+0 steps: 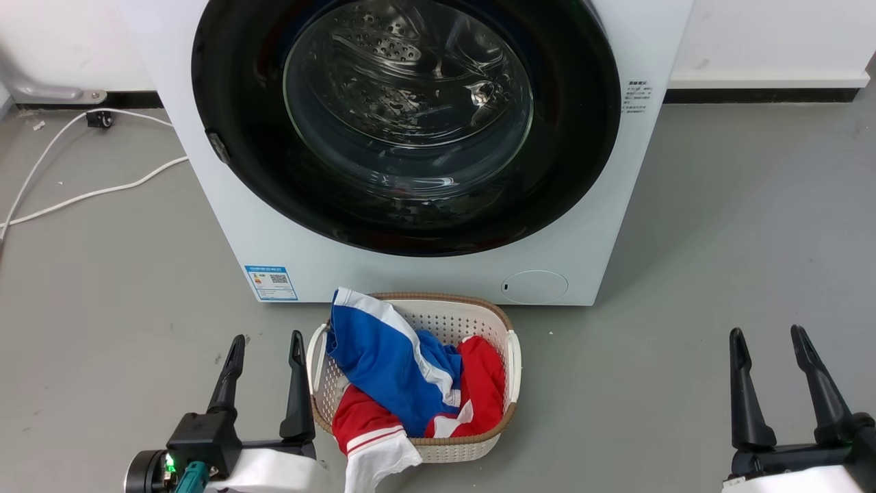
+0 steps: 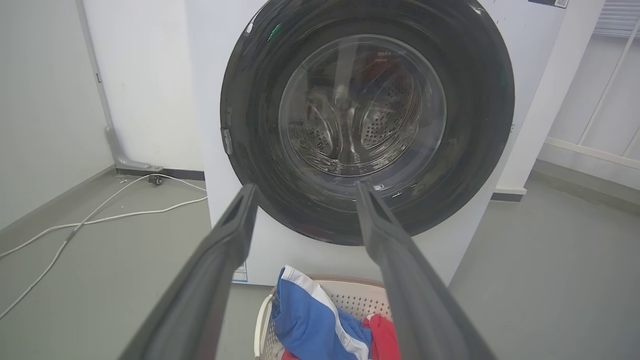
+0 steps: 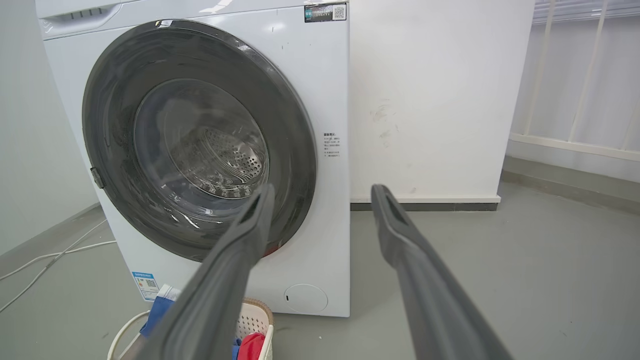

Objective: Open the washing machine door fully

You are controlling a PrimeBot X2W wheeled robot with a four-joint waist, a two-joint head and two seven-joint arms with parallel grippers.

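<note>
The white washing machine (image 1: 274, 226) (image 2: 210, 125) (image 3: 325, 90) stands straight ahead. Its round glossy black washing machine door (image 1: 233, 82) (image 2: 250, 100) (image 3: 110, 100) lies flat against the front, with the steel drum visible through the glass centre. A small latch tab (image 1: 217, 147) (image 2: 227, 141) (image 3: 96, 177) sits on the door's left rim. My left gripper (image 1: 267, 339) (image 2: 302, 187) is open at the lower left, well short of the machine. My right gripper (image 1: 768, 332) (image 3: 324, 189) is open at the lower right, also apart from it. Nothing is between either pair of fingers.
A white laundry basket (image 1: 513, 356) (image 2: 262, 325) (image 3: 257, 320) with blue, red and white clothes sits on the grey floor right in front of the machine, between my grippers. White cables (image 1: 82, 192) trail over the floor at the left. A wall stands behind.
</note>
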